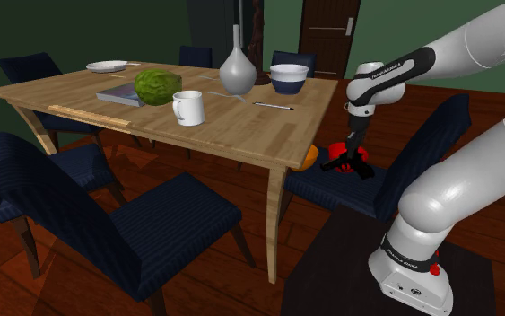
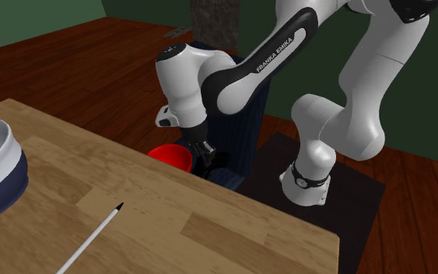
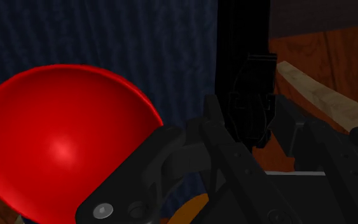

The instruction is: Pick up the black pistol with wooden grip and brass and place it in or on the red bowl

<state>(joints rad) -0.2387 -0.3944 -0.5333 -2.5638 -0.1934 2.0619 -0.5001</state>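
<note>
The red bowl [image 1: 339,149] sits on the seat of a dark blue chair [image 1: 380,184] beside the table's corner. My gripper [image 1: 356,162] hangs low over that seat, right next to the bowl, and is shut on the black pistol [image 1: 338,166], which sticks out sideways towards the shoulder view's left. In the second exterior view the gripper [image 2: 206,152] is just to the right of the bowl [image 2: 170,156]. From the wrist, the bowl [image 3: 56,143] lies close beside the pistol's dark body [image 3: 165,165], which is clasped at the gripper [image 3: 250,137].
The wooden table [image 1: 241,126] stands close to the chair, its corner leg [image 1: 275,211] near the bowl. An orange round thing [image 1: 309,159] lies by that corner. On the table are a mug [image 1: 188,107], a vase [image 1: 238,70], a white and blue bowl [image 1: 289,78] and a pen [image 2: 89,238].
</note>
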